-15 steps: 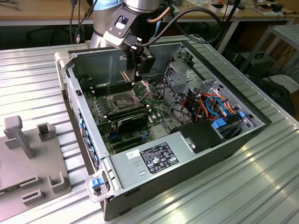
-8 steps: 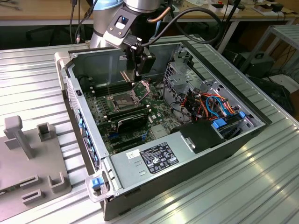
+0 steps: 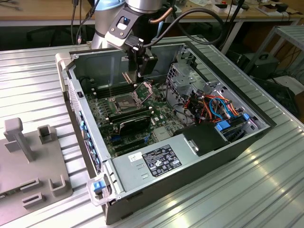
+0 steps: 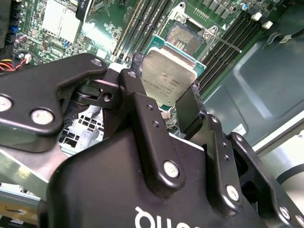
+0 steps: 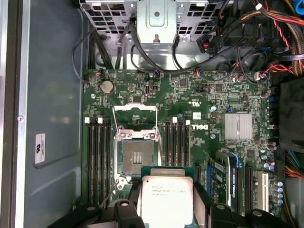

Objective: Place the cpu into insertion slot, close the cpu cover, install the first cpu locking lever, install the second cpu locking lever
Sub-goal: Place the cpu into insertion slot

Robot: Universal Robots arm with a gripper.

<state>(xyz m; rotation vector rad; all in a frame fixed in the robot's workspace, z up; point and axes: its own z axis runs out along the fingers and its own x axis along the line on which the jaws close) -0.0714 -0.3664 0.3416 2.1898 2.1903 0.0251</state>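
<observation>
Rows of small dark print cover the metal top of the cpu [image 5: 167, 202] I hold, and cut-off white lettering [image 4: 156, 219] crosses the black body of my gripper [image 4: 164, 85]. 1 black label [image 3: 154, 160] crowded with print lies on the power supply [image 3: 124, 172], 1 white sticker [image 5: 40, 148] sits on the case wall [image 5: 52, 95], and a white logo [image 5: 199, 127] marks the motherboard [image 5: 209, 95]. The fine print is too small to make out.

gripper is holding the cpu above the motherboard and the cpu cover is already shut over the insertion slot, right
Not quite. The gripper does hold the cpu above the motherboard, but the cpu cover is open, raised off the insertion slot, whose contacts lie bare. The first wrist view shows it.
</observation>
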